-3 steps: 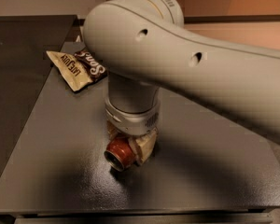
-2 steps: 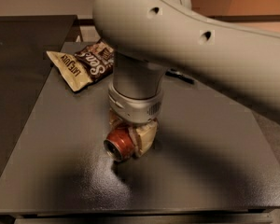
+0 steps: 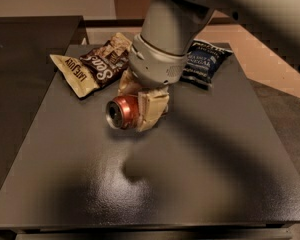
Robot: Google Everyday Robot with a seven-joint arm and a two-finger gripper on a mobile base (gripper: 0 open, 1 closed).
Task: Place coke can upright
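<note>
**Bags behind the can, open table in front**

The gripper (image 3: 136,104) clasps the coke can (image 3: 121,112), which lies on its side. The arm (image 3: 170,29) blocks the way from above and behind the can. A brown snack bag (image 3: 90,64) lies behind the can to its left, and a blue bag (image 3: 206,59) behind it to its right. In front of the can and out to both sides, the table (image 3: 190,184) is bare.

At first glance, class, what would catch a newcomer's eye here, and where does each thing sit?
The big grey arm reaches down from the top right, and its gripper clamps the coke can, lying on its side, over the middle of the dark table. Behind it lie a brown snack bag, left, and a blue snack bag, right.
</note>
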